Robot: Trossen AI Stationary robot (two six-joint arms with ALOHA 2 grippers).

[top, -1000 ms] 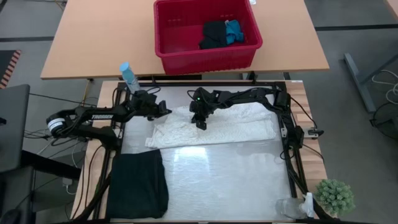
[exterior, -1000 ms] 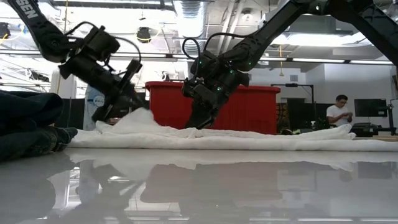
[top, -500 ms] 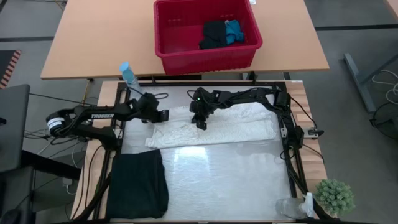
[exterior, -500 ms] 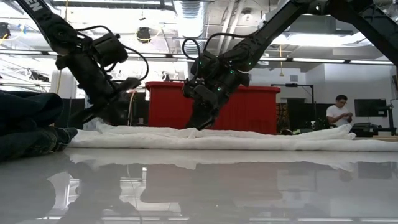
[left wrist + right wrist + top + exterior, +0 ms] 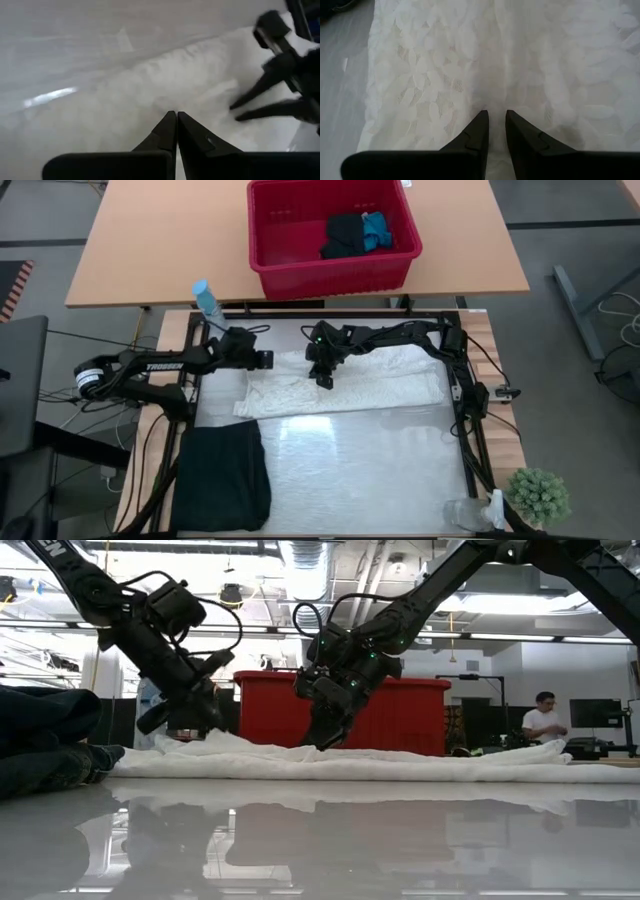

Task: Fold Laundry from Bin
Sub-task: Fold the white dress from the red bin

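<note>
A white crinkled garment (image 5: 345, 388) lies spread flat across the far half of the table. My right gripper (image 5: 323, 380) is down on it, left of its middle, with its fingers a little apart and cloth between them. My left gripper (image 5: 266, 360) is shut at the garment's far left corner. A folded black garment (image 5: 222, 475) rests flat at the near left. On the wooden table behind, the red bin (image 5: 290, 275) holds a black item (image 5: 343, 235) and a bright blue one (image 5: 377, 230). My left gripper (image 5: 176, 114) points slanting down at the white cloth's far left corner; whether its shut tips touch the cloth I cannot tell. My right gripper (image 5: 495, 116) comes slanting down from the far right. Its fingertips (image 5: 480, 122) rest on the cloth, with a low ridge (image 5: 495, 95) running out between them. The garment lies flat on the table around them.
A blue spray bottle (image 5: 208, 302) stands at the far left corner. A small green plant (image 5: 540, 495) and a clear bottle (image 5: 470, 515) are at the near right. The middle and near right of the shiny table (image 5: 370, 470) are bare. A person (image 5: 547, 718) sits far behind.
My left gripper has rolled and tipped, staying shut, and has drawn slightly toward the table's left edge by the cloth's far left corner. The hump of white cloth raised there has sunk lower. My right gripper has kept still.
</note>
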